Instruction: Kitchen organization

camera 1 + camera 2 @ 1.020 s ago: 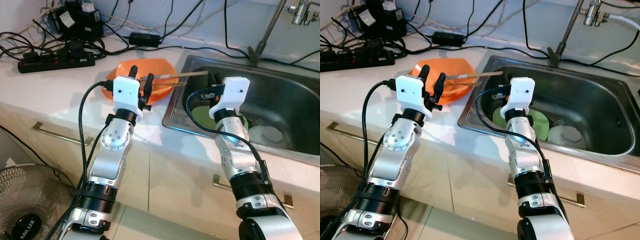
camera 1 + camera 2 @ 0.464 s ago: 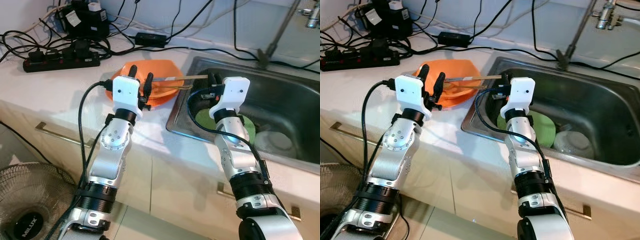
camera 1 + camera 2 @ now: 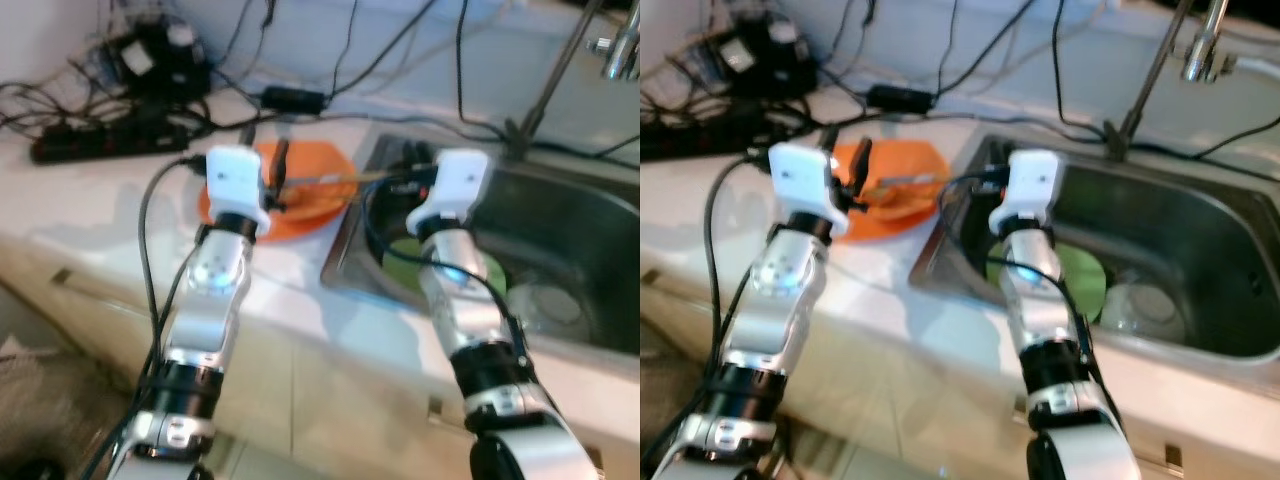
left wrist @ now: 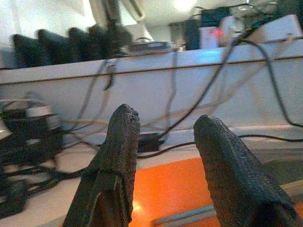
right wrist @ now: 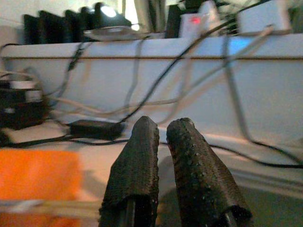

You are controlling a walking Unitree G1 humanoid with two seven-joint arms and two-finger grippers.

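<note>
Two silver arms reached over the counter edge: the left gripper [image 4: 163, 156], fingers parted and empty, hovered nearer the orange plastic plate [image 3: 310, 195]; the right gripper [image 5: 163, 165], nearly closed, held nothing. Beyond them, pale wooden chopsticks [image 3: 325, 181] lay lengthwise across the plate toward the steel sink [image 3: 590, 220].

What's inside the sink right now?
In the sink lie a green plate and a white dish beside it. The right arm covers the plate's near edge, so anything beneath it is hidden. The right pincer hovers at the sink's left rim.
</note>
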